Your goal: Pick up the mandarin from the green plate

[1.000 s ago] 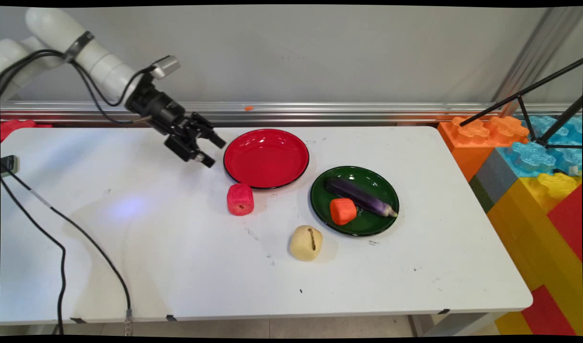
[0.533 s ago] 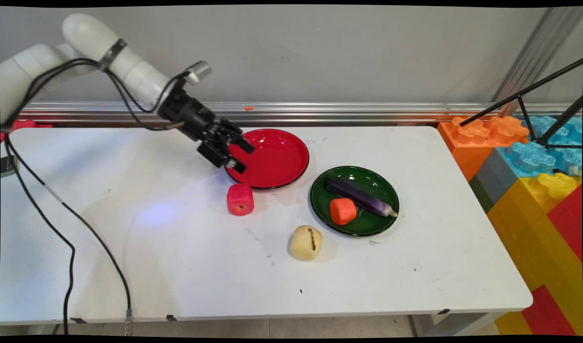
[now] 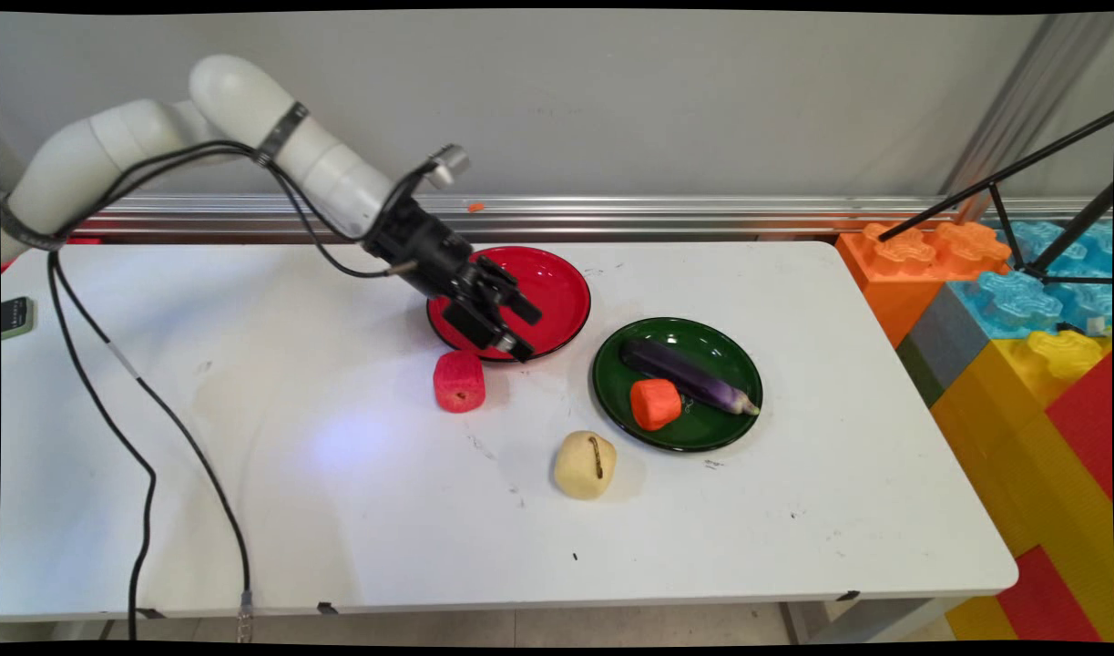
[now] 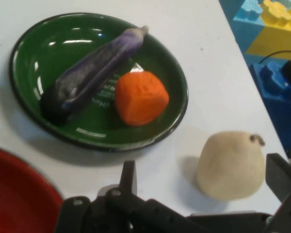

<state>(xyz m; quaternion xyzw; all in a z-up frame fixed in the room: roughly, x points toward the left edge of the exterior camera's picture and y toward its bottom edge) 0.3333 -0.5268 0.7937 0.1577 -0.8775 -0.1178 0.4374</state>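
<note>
1 second has carried the gripper (image 3: 518, 330) rightward from bare table (image 3: 338, 510) to above the red plate (image 3: 557, 282), jaws open and holding nothing. The main view shows the red block (image 3: 459, 382) just below it; the hand view instead shows the green plate (image 4: 24, 53) with eggplant (image 4: 89, 73) and orange block (image 4: 141, 97), and the beige piece (image 4: 230, 165) beside it.

This looks like a robotics lab set up for handling trials rather than a home or kitchen. A white desk (image 3: 793, 547) fills the middle of the frame against a bare grey wall (image 3: 657, 91), with an aluminium rail (image 3: 702, 214) running along its far edge, black cables (image 3: 137, 456) trailing down at lower left and a black tripod leg (image 3: 1003, 182) at upper right. Oversized toy building blocks (image 3: 1021, 364) are stacked at the right edge, and the food on the desk is toy produce, such as the purple eggplant (image 3: 689, 375) on a green plate (image 3: 611, 383).
</note>
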